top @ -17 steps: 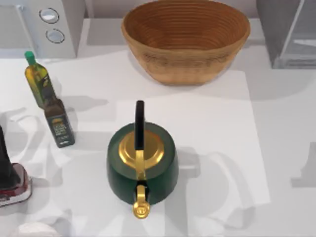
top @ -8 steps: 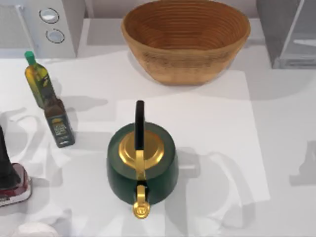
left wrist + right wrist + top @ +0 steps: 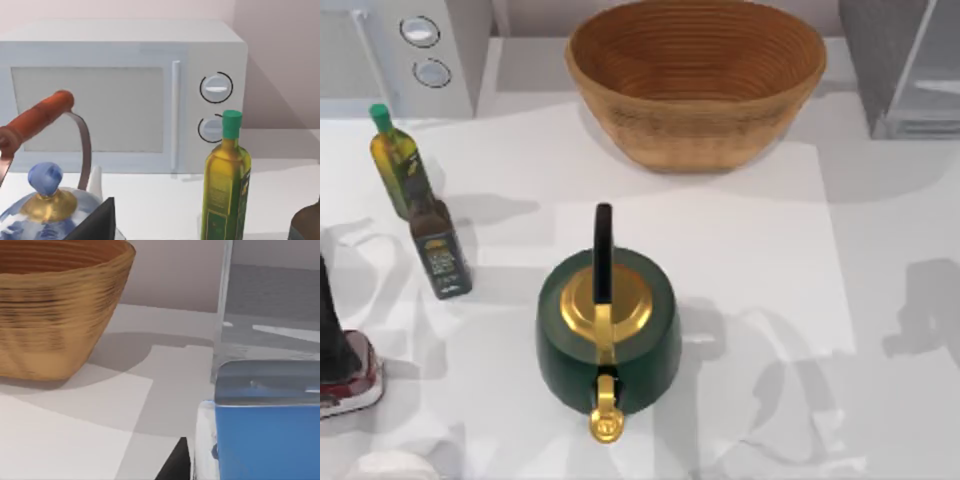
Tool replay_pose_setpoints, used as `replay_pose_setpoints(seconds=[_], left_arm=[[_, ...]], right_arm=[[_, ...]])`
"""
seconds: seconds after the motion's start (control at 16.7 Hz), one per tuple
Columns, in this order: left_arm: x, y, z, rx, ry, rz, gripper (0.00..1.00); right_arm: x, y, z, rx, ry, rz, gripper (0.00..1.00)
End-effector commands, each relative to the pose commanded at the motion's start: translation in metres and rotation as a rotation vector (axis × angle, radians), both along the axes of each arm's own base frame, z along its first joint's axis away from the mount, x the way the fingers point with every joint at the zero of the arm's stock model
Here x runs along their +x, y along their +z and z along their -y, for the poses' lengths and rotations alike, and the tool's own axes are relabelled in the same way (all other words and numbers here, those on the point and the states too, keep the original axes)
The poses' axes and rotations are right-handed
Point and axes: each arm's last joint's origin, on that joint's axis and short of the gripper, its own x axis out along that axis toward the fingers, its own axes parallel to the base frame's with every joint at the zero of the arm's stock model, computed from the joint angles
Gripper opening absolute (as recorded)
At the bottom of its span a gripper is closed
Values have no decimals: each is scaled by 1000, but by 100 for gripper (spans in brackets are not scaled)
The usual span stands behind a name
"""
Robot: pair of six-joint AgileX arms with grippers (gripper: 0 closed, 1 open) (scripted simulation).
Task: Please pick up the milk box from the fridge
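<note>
Our right wrist view shows the milk box (image 3: 265, 420) close up, blue face toward us, near the fridge (image 3: 280, 315) and basket (image 3: 55, 305); its long axis and our right gripper's opening we cannot tell. From above, the fridge (image 3: 900, 65) stands far right.

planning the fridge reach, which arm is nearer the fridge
Right. Its wrist view faces the fridge close up, beside the basket. The left arm's faces the microwave and oil bottle, across from the fridge.

round metal kettle (image 3: 608, 335): dark green, gold lid
woven basket (image 3: 696, 75): tan, ribbed
tall oil bottle (image 3: 398, 165): yellow-green, green cap
</note>
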Motion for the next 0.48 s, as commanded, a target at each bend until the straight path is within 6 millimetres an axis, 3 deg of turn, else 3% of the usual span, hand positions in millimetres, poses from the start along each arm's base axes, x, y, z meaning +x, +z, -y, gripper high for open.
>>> replay_pose_setpoints(seconds=[0.48], left_arm=[[0,0,0,0,0,0,100]], right_arm=[[47,-54,-7,53,293,-138,0]])
